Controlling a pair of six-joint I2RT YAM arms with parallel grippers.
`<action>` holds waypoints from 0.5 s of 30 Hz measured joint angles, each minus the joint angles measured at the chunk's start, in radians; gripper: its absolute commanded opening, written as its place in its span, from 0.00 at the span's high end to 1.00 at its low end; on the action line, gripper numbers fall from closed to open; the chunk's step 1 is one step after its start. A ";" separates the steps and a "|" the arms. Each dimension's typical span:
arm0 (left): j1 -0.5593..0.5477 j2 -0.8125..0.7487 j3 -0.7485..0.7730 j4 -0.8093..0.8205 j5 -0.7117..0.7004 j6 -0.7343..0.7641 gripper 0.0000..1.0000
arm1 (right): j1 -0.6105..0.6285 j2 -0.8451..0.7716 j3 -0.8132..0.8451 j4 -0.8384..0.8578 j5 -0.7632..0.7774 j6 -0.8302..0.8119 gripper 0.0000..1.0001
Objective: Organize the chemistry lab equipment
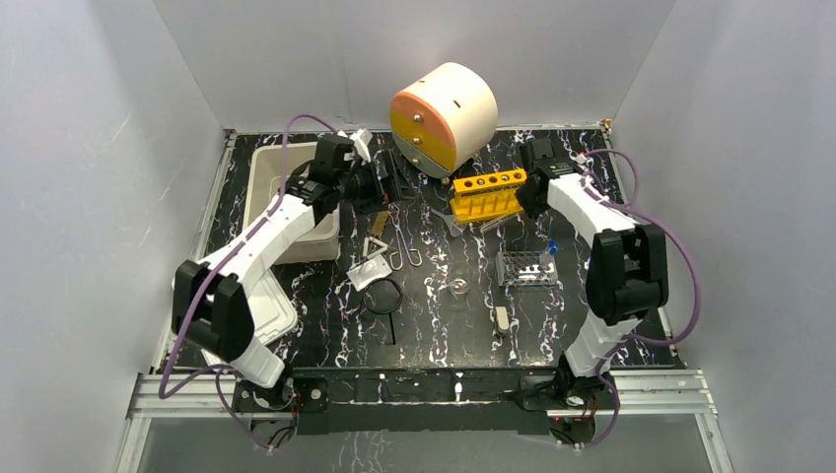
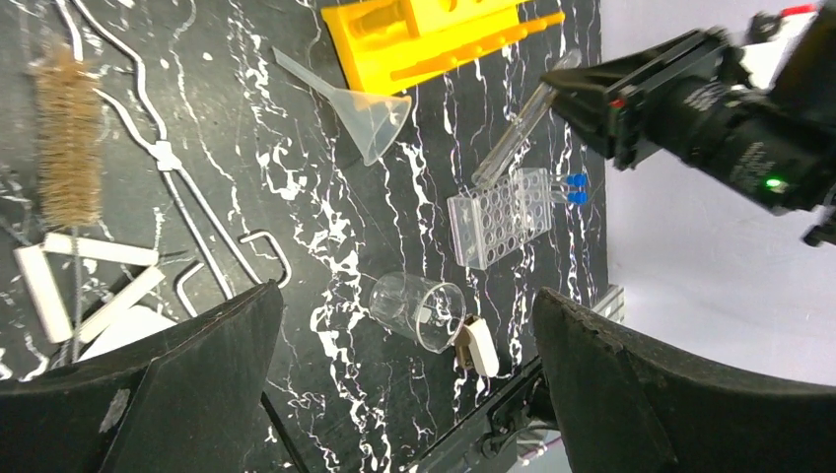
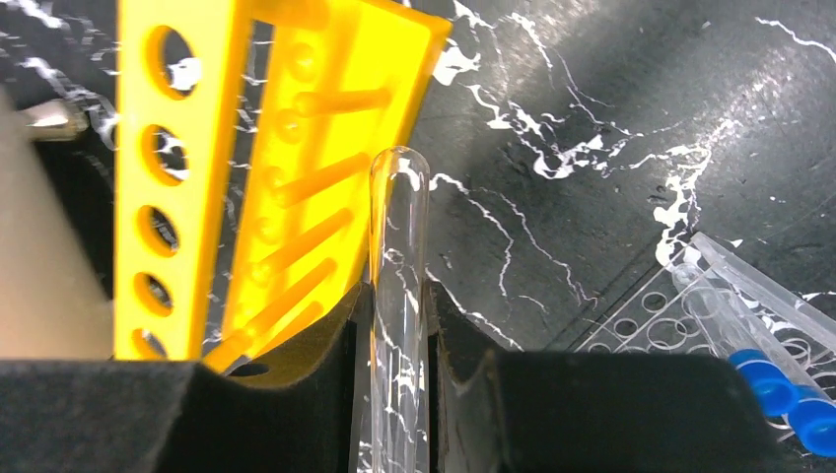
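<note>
My right gripper [image 1: 525, 202] [image 3: 397, 291] is shut on a clear glass test tube [image 3: 397, 227], held just beside the yellow tube rack [image 1: 486, 194] [image 3: 197, 168]. My left gripper [image 1: 380, 189] [image 2: 409, 296] is open and empty, raised over the middle of the table's back half. Under it are the upright clear beaker [image 2: 419, 310], the clear funnel [image 2: 370, 113], thin metal tongs [image 2: 177, 177], the triangle [image 2: 79, 286] and the brown-handled tool [image 2: 478, 345]. The top view also shows the white square pad [image 1: 367, 273] and the black ring with handle [image 1: 383, 298].
The round cream-and-orange drawer unit [image 1: 444, 118] stands at the back centre. A white tub [image 1: 286, 197] sits at the back left. A clear well rack [image 1: 527, 266] holds blue-capped tubes [image 3: 779, 389]. A bristle brush [image 2: 69, 148] lies near the tongs.
</note>
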 measured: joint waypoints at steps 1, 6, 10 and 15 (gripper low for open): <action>-0.005 0.019 0.003 0.007 0.010 0.000 0.02 | -0.005 -0.018 -0.003 0.009 -0.007 -0.006 0.69; -0.040 0.140 0.080 0.040 0.082 -0.001 0.02 | -0.011 -0.085 -0.031 0.043 -0.086 -0.082 0.67; -0.076 0.238 0.159 0.076 0.151 -0.020 0.02 | -0.011 -0.141 -0.060 0.089 -0.187 -0.160 0.67; -0.111 0.343 0.233 0.118 0.243 -0.067 0.06 | -0.011 -0.244 -0.130 0.135 -0.306 -0.230 0.67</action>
